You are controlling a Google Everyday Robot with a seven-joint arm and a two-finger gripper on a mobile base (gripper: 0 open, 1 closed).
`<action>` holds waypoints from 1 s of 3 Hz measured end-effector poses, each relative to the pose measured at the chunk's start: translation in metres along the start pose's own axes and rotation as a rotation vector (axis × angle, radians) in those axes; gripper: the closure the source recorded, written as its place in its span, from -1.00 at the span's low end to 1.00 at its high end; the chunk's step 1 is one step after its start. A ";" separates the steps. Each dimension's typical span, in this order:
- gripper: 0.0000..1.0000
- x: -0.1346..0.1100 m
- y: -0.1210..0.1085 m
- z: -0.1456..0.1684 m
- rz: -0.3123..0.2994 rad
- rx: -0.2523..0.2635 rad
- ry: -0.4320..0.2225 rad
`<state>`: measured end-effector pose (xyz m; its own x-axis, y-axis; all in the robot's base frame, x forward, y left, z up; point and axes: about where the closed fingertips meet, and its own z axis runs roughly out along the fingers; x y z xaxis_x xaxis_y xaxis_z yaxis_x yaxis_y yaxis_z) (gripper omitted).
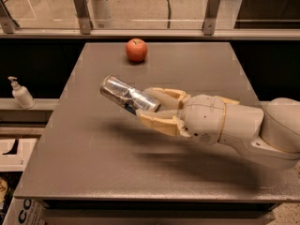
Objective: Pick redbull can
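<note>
The redbull can (126, 95) is a slim shiny silver can with dark bluish markings. It lies tilted, on its side, in the air above the grey table (93, 153). My gripper (152, 108) reaches in from the right on a thick white arm. Its beige fingers (157, 122) are shut on the can's right end, one above and one below it. The can's left end sticks out free to the upper left. A shadow falls on the table under the can and arm.
A red apple (136, 50) sits near the table's far edge. A white pump bottle (20, 93) stands on a ledge left of the table. A glass railing with metal posts (80, 9) runs behind the table. Boxes (14, 153) sit low at the left.
</note>
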<state>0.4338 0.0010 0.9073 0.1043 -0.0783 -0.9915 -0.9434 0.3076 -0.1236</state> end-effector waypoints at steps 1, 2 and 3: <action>1.00 -0.013 -0.004 -0.006 0.002 -0.007 -0.080; 1.00 -0.026 -0.003 -0.005 0.004 -0.043 -0.163; 1.00 -0.027 -0.003 -0.005 0.006 -0.046 -0.168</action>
